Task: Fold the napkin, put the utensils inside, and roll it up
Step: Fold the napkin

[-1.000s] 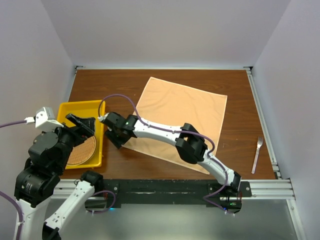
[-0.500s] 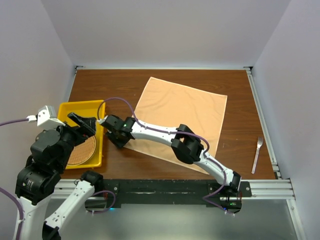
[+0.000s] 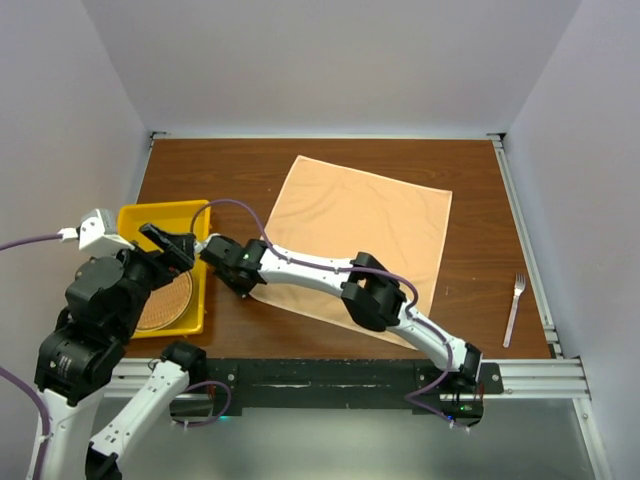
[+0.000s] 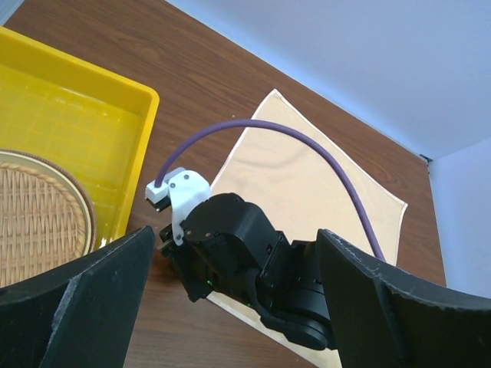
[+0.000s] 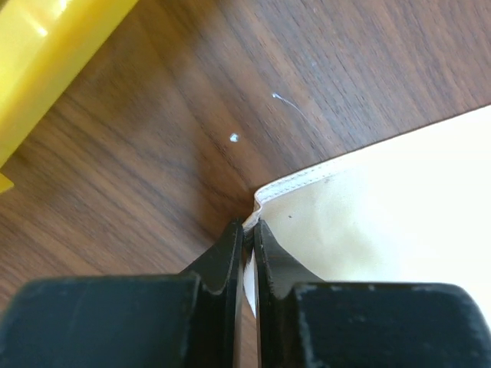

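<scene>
Brown table (image 3: 200,170) is carrying the flat peach napkin (image 3: 370,215); right gripper (image 5: 248,230) is pinching its near-left corner, left gripper (image 3: 168,247) is hovering spread over the yellow tray (image 3: 150,213), fork (image 3: 513,310) lying far right.

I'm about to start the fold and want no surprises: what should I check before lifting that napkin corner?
1. Right fingers shut on the peach-orange cloth napkin's left corner: ok.
2. Napkin lies flat, unfolded: ok.
3. Silvery metal fork off the napkin, to its right: ok.
4. Left fingers open, above the yellow plastic tray, apart from the cloth: ok.
5. Grip firm enough to lift: cannot tell.
</scene>
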`<action>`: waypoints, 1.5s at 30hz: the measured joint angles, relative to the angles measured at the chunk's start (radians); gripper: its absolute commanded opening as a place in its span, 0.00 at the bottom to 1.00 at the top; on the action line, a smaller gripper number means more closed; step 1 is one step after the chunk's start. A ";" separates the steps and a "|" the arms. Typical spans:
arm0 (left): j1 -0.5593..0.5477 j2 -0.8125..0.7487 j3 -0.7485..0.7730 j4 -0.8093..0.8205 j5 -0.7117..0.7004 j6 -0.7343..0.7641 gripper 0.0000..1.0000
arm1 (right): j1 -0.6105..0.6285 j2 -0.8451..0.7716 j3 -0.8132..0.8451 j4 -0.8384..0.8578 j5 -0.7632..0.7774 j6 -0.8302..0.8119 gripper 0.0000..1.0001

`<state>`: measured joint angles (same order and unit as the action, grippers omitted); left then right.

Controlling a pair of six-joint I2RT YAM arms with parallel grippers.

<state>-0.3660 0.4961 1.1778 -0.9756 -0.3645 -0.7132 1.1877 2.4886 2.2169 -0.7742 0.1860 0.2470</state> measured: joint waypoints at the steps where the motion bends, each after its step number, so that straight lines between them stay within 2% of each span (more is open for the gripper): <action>1: 0.000 0.003 -0.011 0.010 0.004 0.000 0.92 | -0.005 -0.004 0.000 -0.003 -0.003 0.003 0.00; 4: 0.000 0.042 -0.048 0.051 0.025 0.019 0.92 | -0.052 -0.090 -0.105 0.025 -0.072 0.032 0.00; 6: 0.000 0.094 -0.074 0.088 0.045 0.036 0.92 | -0.124 -0.203 -0.236 0.054 -0.135 0.060 0.00; 9: 0.000 0.208 -0.101 0.159 0.082 0.076 0.93 | -0.314 -0.360 -0.389 0.104 -0.221 0.094 0.00; 12: 0.000 0.335 -0.104 0.232 0.119 0.125 0.93 | -0.577 -0.468 -0.505 0.158 -0.272 0.111 0.00; 16: 0.000 0.517 -0.061 0.290 0.167 0.206 0.94 | -0.870 -0.486 -0.565 0.168 -0.283 0.107 0.00; 19: -0.001 0.592 -0.036 0.335 0.172 0.254 0.95 | -0.980 -0.481 -0.570 0.134 -0.283 0.093 0.00; 29: -0.037 0.640 0.027 0.395 0.131 0.359 0.98 | -1.159 -0.443 -0.516 0.092 -0.283 0.028 0.00; 45: -0.042 0.699 0.032 0.398 0.125 0.377 0.99 | -1.263 -0.367 -0.444 0.074 -0.256 -0.007 0.00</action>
<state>-0.4084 1.1950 1.2098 -0.5777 -0.2398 -0.3367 -0.0753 2.1216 1.7733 -0.7006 -0.0696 0.2401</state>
